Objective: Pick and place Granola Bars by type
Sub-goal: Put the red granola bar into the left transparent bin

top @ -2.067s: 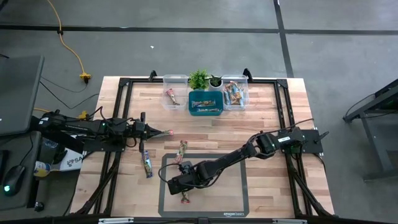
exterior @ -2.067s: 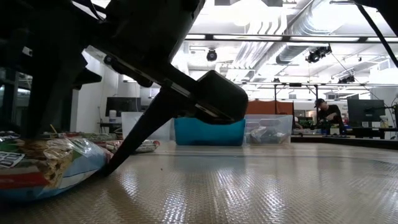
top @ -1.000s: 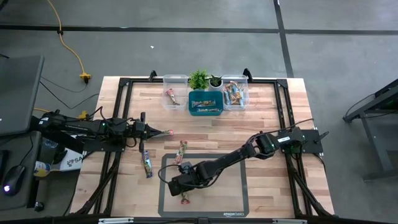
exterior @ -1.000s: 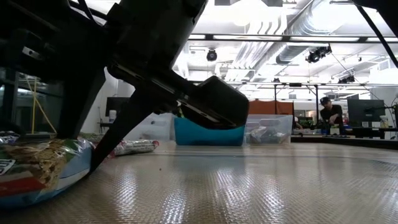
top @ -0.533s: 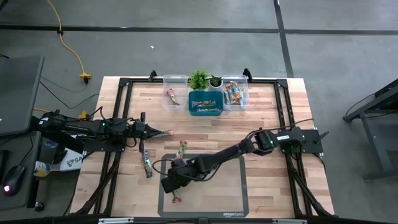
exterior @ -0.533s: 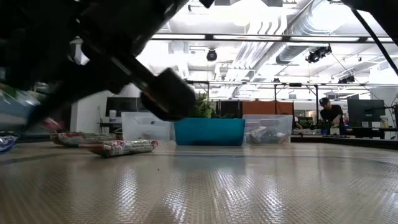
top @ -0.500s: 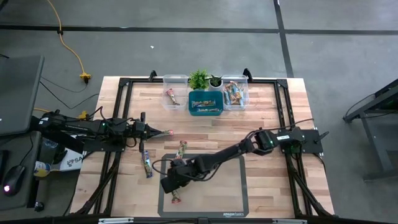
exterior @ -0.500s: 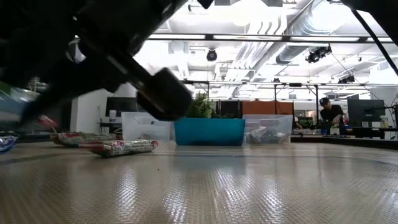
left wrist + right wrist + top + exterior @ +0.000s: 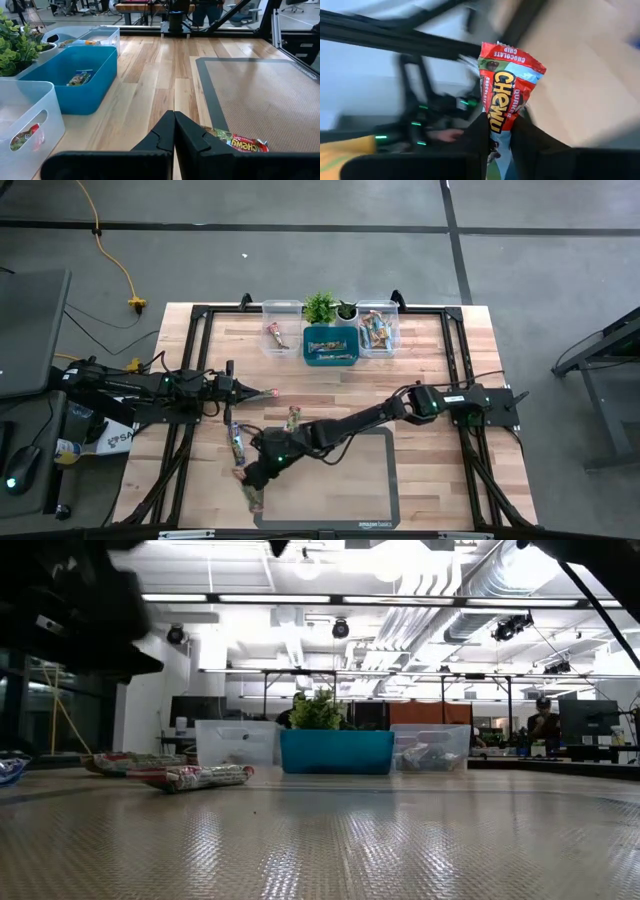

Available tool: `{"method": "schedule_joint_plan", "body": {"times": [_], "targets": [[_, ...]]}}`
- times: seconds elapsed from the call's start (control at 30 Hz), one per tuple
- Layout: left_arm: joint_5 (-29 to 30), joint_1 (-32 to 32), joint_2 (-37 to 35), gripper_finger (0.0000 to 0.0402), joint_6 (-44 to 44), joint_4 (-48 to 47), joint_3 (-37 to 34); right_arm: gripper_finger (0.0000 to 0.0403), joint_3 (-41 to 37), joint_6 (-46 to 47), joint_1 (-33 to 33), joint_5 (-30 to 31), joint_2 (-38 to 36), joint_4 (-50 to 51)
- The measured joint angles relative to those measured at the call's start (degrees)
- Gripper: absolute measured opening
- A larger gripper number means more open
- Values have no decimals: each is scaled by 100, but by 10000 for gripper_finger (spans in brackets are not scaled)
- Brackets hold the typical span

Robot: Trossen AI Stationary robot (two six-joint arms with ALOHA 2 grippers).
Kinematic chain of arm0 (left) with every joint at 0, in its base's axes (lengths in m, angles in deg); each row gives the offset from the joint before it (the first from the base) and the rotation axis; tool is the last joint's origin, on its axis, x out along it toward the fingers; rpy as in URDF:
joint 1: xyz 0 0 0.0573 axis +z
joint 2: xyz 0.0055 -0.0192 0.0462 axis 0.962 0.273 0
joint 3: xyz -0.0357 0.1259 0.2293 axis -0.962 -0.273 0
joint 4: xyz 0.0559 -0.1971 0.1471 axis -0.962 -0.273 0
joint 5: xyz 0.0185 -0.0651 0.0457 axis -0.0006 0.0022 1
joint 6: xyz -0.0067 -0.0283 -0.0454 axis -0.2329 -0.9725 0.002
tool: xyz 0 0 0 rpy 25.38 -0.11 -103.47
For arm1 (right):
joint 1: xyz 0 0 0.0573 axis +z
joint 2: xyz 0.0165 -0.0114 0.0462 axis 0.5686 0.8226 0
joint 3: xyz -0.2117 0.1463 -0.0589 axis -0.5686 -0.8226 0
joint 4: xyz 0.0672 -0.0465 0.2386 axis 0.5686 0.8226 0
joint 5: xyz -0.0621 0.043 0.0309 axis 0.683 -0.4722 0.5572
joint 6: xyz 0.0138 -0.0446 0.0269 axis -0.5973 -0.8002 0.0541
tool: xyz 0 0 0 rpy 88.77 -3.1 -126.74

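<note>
My right gripper (image 9: 249, 479) reaches across the table to its near left and is shut on a red Chewy granola bar (image 9: 508, 82), which shows in the high view at the mat's near left corner (image 9: 253, 496). Three more granola bars lie flat on the table (image 9: 235, 443) (image 9: 293, 418); the low view shows them too (image 9: 190, 777) (image 9: 118, 760). Others lie in the bins at the far edge. My left gripper (image 9: 266, 393) waits shut at the table's left, its fingers (image 9: 174, 122) together, above the wood. My right gripper pinches the red bar between its two fingers (image 9: 479, 134) at the wrapper's lower end (image 9: 500, 131). The fingers lie along the bar, so most of its length sticks out past the fingertips. The bar is lifted clear of the mat.
A dark mat (image 9: 370, 480) covers the near middle. At the far edge stand a clear bin (image 9: 281, 328), a blue bin (image 9: 331, 345) and another clear bin (image 9: 377, 328), with a green plant (image 9: 320, 307) behind. A black frame (image 9: 200, 320) runs round the table.
My right gripper has risen and swung toward the table's left edge, tipping from pointing down to nearly level and rolling. The red bar went with it, lifted off the mat, and has left the low view.
</note>
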Motion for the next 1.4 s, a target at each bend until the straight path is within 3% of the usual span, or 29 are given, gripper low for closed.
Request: {"method": "schedule_joint_plan", "body": {"times": [0.3,0.73,0.9,1.1,1.4], "targets": [[-1,-1,0,1,0,0,0,54,0,-601,-387,109,-9,-2465],[-1,0,0,1,1,0,2,55,9,-790,-1198,163,-43,-4321],[-1,0,0,1,1,0,2,55,11,-1230,-1520,89,-417,-4115],[1,0,2,1,1,0,2,55,13,-2125,-2013,197,-1183,-2627],[-1,0,0,1,-1,0,2,55,20,-3097,-2895,1733,-1986,-75]]}}
